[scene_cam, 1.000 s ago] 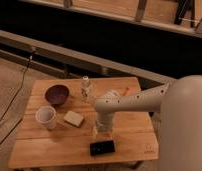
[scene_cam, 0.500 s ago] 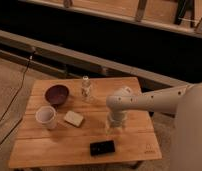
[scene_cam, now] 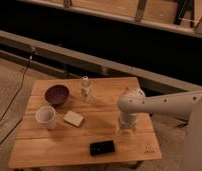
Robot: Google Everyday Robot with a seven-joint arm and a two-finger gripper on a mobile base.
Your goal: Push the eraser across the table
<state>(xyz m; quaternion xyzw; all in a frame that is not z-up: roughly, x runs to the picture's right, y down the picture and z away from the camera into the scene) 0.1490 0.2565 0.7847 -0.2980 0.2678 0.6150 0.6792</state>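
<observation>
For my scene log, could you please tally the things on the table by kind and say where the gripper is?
Eraser: 1
Cup: 1
Bowl: 1
Small clear bottle: 1
Cream-white block: 1
Small orange item: 1
Total: 6
The gripper hangs over the table, right of the eraser.

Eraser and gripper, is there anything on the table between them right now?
No. In the camera view, the gripper hangs right of the eraser and a little farther back, with only bare table planks between them.
</observation>
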